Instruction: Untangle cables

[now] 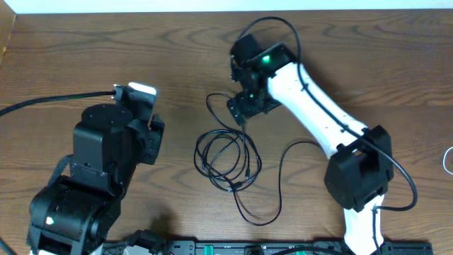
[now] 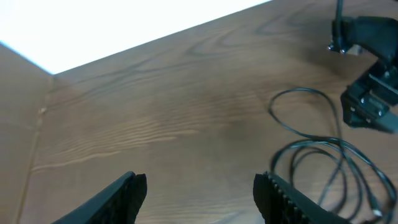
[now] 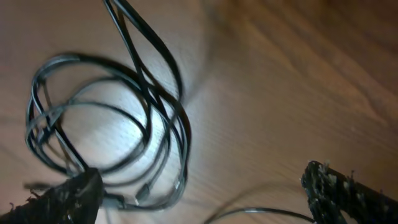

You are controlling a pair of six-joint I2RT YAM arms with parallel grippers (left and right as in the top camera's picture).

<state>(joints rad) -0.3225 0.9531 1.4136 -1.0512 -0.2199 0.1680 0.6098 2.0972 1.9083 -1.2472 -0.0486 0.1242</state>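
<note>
My right pincer (image 3: pixel 202 175) sits wide apart over the thin black coiled cable (image 3: pixel 180 115), so I'd pinch just one outer loop.

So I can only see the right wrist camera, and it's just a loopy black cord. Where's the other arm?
Observer: The left gripper hangs open and empty, off on its own side, apart from the black cable.
Operator: Does the cord go anywhere else?
Observer: A long tail leaves the coil toward the robot's base, then curves back toward the right arm.
Operator: Is there a white one?
Observer: A thin white loop peeks in at the right edge of the table; it's too small to be sure it's a cable.
</note>
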